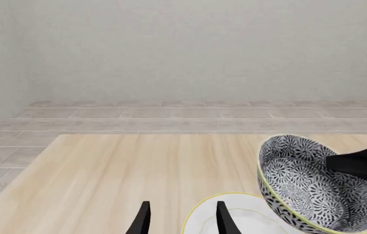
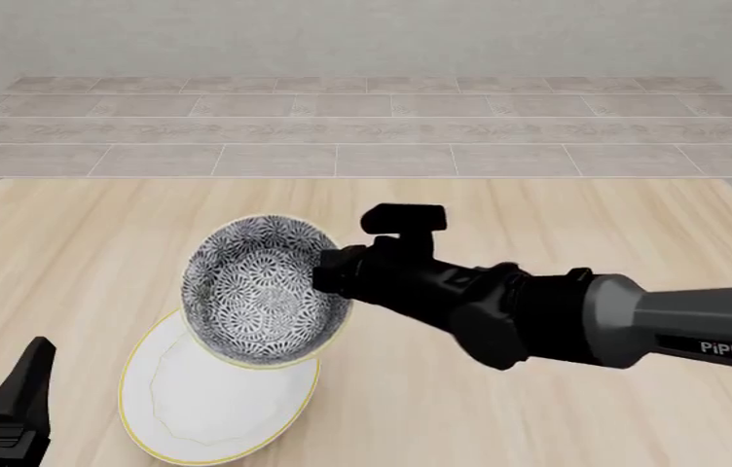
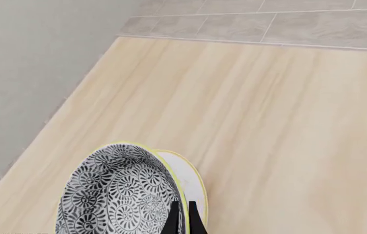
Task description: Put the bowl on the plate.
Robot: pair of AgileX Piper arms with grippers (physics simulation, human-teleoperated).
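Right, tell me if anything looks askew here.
The bowl is tipped steeply on edge, its opening facing the front camera, pinched at the rim by the right gripper over the plate. It is not yet flat on the plate. Nothing looks spilled or damaged.

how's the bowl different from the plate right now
The bowl is deep and covered in a dark floral pattern; the plate is shallow and plain white. The bowl is narrower than the plate. The bowl is tilted, held by the right gripper at its rim, while the plate lies flat on the table. Both are round with yellow rims.
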